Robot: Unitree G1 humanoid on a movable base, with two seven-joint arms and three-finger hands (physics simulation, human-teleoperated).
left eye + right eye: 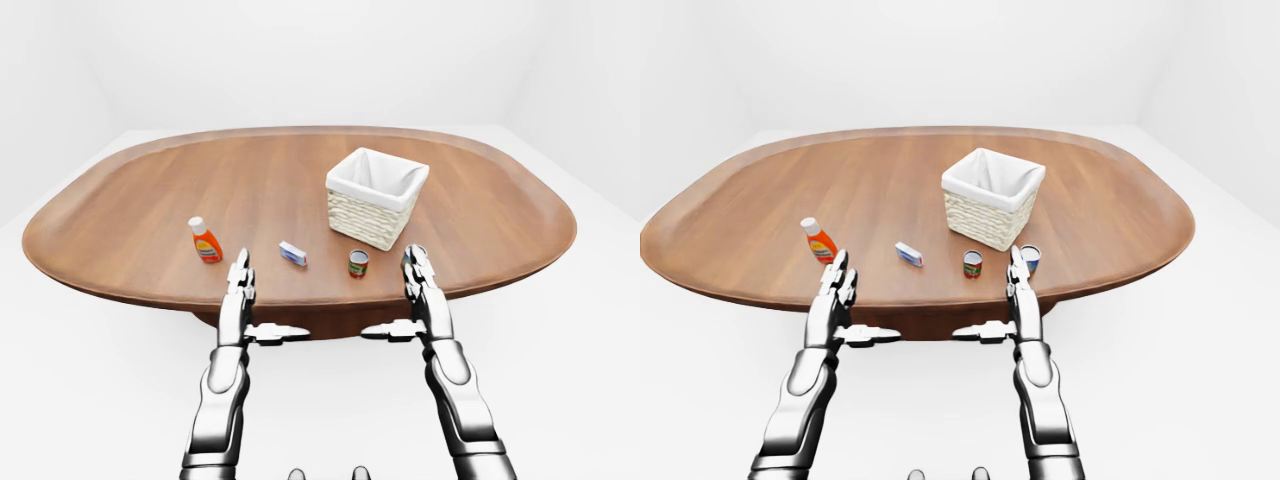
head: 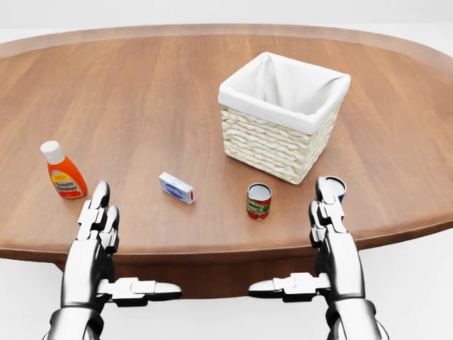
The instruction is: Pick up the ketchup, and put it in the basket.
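The ketchup [image 2: 64,172], an orange-red bottle with a white cap, stands upright at the left of the head view on the oval wooden table [image 2: 141,92]. A wicker basket [image 2: 283,113] with a white cloth liner sits right of centre, nothing visible inside. My left hand [image 2: 99,216] hovers open over the table's near edge, just right of and below the ketchup, not touching it. My right hand [image 2: 327,212] is open too, below the basket's right corner. Both thumbs point inward.
A small white and blue box [image 2: 176,188] lies between the ketchup and a red-labelled can [image 2: 258,200]. A second, blue can [image 2: 338,188] is partly hidden behind my right fingers. White floor and walls surround the table.
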